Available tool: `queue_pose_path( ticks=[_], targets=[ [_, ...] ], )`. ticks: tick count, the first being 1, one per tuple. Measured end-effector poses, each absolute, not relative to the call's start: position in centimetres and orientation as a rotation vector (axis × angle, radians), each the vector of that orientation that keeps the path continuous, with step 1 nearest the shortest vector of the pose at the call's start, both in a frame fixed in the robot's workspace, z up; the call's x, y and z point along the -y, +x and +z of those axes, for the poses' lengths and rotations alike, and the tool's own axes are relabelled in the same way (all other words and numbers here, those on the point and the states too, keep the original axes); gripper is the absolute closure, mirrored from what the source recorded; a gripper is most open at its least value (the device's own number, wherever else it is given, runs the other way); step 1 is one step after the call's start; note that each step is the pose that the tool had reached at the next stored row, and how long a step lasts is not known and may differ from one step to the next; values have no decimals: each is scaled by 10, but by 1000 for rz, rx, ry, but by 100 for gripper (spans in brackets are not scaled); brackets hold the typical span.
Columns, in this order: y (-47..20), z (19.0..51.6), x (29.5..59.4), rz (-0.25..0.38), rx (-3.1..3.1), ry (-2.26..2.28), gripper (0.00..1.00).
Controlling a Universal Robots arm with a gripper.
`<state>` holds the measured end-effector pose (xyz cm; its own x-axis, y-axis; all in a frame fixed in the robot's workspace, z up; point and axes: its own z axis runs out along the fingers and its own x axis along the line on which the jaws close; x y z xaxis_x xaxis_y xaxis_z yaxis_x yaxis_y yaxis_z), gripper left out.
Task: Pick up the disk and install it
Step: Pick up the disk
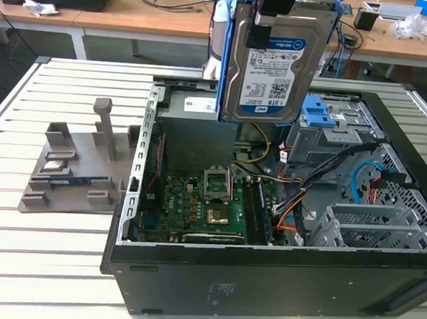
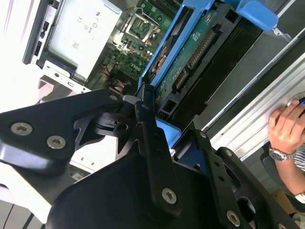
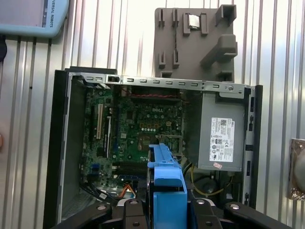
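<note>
While its label (image 1: 271,68) shows, the end effector (image 2: 148,112) apparently holds the disk (image 1: 285,23).

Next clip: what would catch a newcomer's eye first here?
A silver rectangular disk in a blue plastic frame hangs upright from the black gripper, above the open black computer case lying on its side. Inside it a green motherboard lies bare. A person's hand with a wristwatch appears in the second wrist view.

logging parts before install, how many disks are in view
1. The disk is held upright in the gripper over the open case. More may be hidden inside the drive cage.
</note>
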<state>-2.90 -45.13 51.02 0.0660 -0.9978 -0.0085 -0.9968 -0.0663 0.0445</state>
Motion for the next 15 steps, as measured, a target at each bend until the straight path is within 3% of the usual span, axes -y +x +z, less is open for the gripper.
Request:
queue_pose_path(
  ticks=[15],
  targets=[
    [-19, 504, 470, -57, 2128, 2274, 63]
  ],
)
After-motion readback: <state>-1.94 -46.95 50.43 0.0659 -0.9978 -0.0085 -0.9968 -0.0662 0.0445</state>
